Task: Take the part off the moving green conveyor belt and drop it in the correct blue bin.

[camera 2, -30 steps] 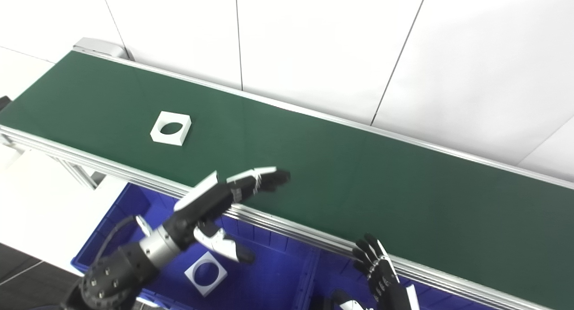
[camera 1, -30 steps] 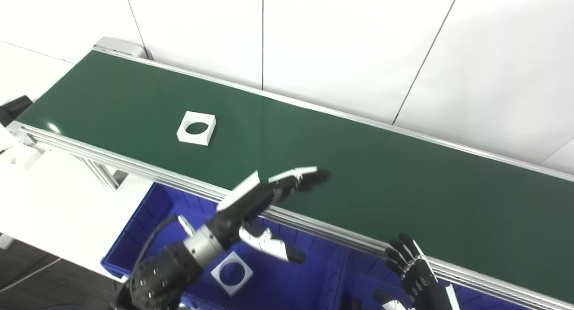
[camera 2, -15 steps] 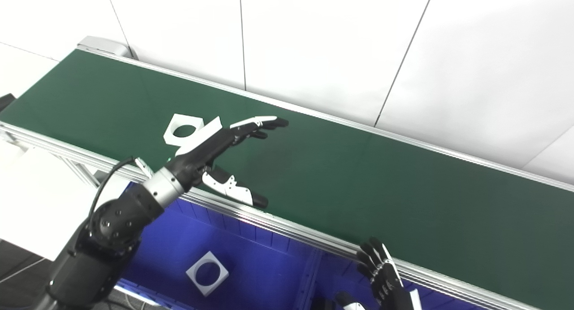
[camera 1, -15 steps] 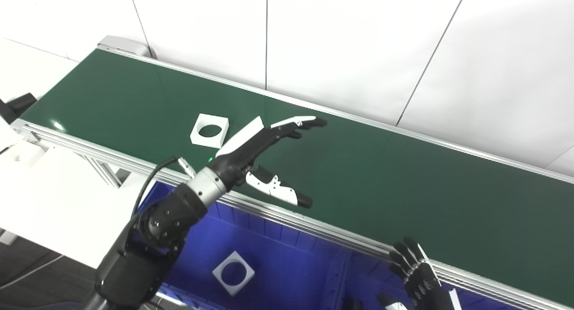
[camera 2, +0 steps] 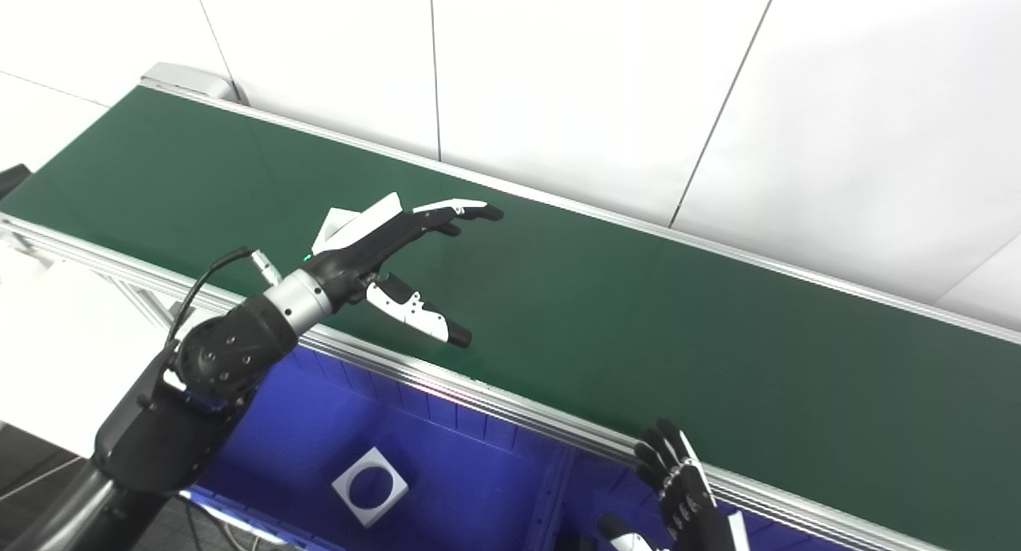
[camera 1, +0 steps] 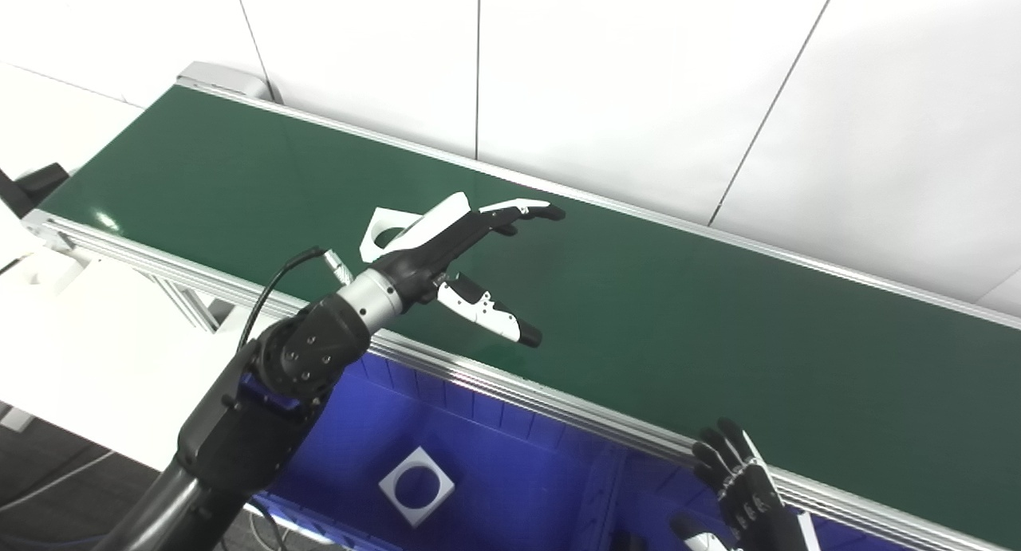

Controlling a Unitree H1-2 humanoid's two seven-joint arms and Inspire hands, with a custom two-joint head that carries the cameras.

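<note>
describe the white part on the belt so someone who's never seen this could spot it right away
Find the long green conveyor belt along the white wall. Above its left half the left hand reaches out open; the white part lies flat just behind it, partly hidden. It is a square with a round hole, like the one in the blue bin, but on the belt.

The left robot hand (camera 1: pixel 447 244) covers the right side of the white square part (camera 1: pixel 381 230) on the green conveyor belt (camera 1: pixel 718 328); its left side and part of its round hole show. The right robot hand (camera 1: pixel 742 499) is cut off by the bottom edge, its palm and thumb largely out of view. The belt runs off the right edge. The blue bin (camera 1: pixel 510 487) loses its near wall below the frame.
</note>
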